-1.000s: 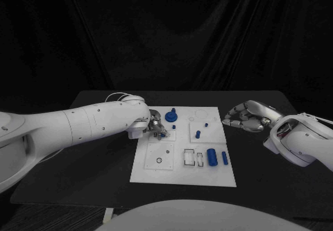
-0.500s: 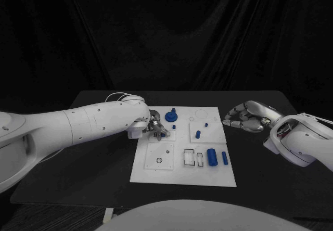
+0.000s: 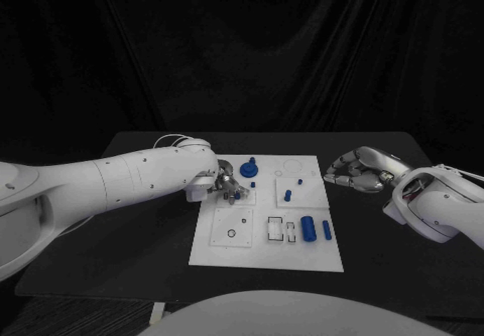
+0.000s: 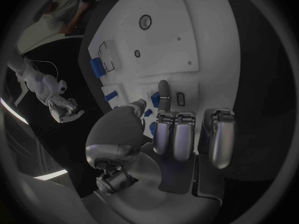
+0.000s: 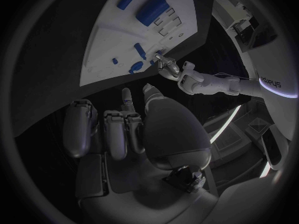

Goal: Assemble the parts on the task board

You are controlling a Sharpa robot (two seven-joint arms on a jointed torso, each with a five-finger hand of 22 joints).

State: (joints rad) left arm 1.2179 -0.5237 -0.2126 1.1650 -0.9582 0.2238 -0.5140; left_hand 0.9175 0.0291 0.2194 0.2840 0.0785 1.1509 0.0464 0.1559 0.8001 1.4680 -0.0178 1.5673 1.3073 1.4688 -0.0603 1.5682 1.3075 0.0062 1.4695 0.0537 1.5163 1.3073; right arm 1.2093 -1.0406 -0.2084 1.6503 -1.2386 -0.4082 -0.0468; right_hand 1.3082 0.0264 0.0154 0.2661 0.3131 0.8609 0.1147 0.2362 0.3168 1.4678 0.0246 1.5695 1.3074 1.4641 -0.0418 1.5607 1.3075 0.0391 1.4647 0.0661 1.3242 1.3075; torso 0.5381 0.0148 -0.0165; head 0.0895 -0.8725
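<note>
The white task board [image 3: 264,246] lies in the middle of the table. My left hand [image 3: 224,185] hovers low over its far left corner. A small blue part [image 4: 148,113] stands by its thumb, not pinched, while one finger [image 4: 163,90] stretches out over the board. A blue knob [image 3: 249,168] and a short peg [image 3: 252,185] stand just beside that hand. Two more pegs [image 3: 287,195] stand in the far right panel. A thick blue cylinder [image 3: 308,228] and a thinner one [image 3: 326,227] lie near the slots. My right hand [image 3: 352,172] hangs off the board's right edge, fingers curled in and holding nothing.
The black table [image 3: 131,238] has bare room on both sides of the board. A ring hole [image 3: 231,233] and rectangular slots [image 3: 275,228] sit in the board's near half. My left forearm [image 3: 111,185] crosses the table's left part.
</note>
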